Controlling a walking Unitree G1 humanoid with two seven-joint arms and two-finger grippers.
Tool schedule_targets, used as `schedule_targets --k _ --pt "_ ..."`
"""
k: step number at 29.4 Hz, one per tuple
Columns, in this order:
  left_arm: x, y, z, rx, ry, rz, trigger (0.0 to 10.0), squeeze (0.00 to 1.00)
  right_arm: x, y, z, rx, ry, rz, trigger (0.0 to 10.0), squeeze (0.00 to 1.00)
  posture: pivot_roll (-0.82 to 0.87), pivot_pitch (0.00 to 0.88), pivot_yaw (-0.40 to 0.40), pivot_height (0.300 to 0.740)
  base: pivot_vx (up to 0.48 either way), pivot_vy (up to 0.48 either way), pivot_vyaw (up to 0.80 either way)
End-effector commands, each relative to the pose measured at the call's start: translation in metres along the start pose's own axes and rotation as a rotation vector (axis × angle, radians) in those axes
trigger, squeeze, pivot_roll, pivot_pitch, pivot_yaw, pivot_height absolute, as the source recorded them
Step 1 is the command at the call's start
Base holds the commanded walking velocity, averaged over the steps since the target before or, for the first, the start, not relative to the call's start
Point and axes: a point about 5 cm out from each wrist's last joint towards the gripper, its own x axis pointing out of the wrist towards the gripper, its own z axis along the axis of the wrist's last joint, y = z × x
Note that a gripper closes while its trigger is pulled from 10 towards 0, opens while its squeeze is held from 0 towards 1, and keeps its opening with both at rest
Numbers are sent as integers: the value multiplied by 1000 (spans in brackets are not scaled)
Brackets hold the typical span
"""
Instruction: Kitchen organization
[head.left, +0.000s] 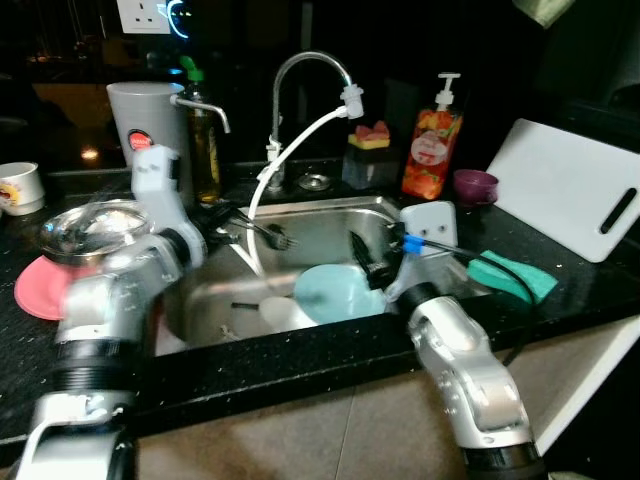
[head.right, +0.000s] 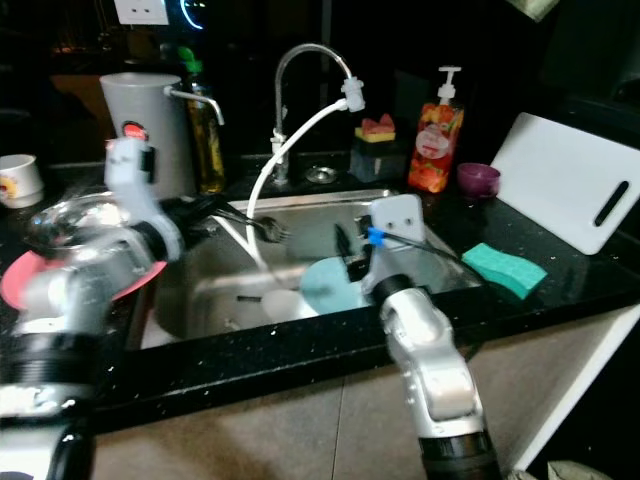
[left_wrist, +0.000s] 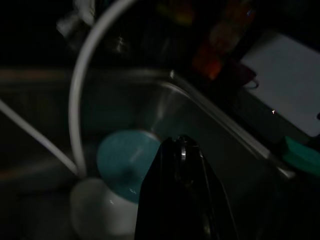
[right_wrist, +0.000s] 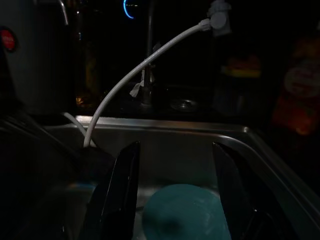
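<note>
A light blue plate leans in the steel sink, next to a white bowl. My left gripper reaches over the sink's left side, shut on a metal fork whose tines point right. In the left wrist view its fingers are pressed together, with a glint of metal at the tips, above the blue plate. My right gripper is held open well above the sink and the plate. The right wrist view has its two fingers spread apart over the blue plate.
A white hose runs from the faucet down into the sink. A green sponge, white cutting board, purple cup and soap bottle are on the right. Left: grey canister, oil bottle, pink plate, mug.
</note>
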Motion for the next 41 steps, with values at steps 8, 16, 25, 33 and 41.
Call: schedule_targets --k 8,16,25,33,41 --pt "30 -3 -40 -29 131 70 10000 0 4 13 -17 67 73 39 10000 0 8 78 -14 740 0 0 0" --pt "38 -3 -66 -22 230 137 10000 0 12 33 -10 91 56 102 10000 0 -8 91 -8 740 0 0 0" --pt "34 2 -83 -34 292 140 10000 1000 13 34 -14 84 92 107 10000 0 2 98 -15 740 0 0 0" --pt "34 1 -34 170 8 124 10000 0 13 33 -2 117 38 102 10000 0 15 96 -20 740 0 0 0" --pt "12 -19 -7 383 -112 137 10000 0 8 32 1 140 14 69 10000 0 38 93 -27 740 0 0 0"
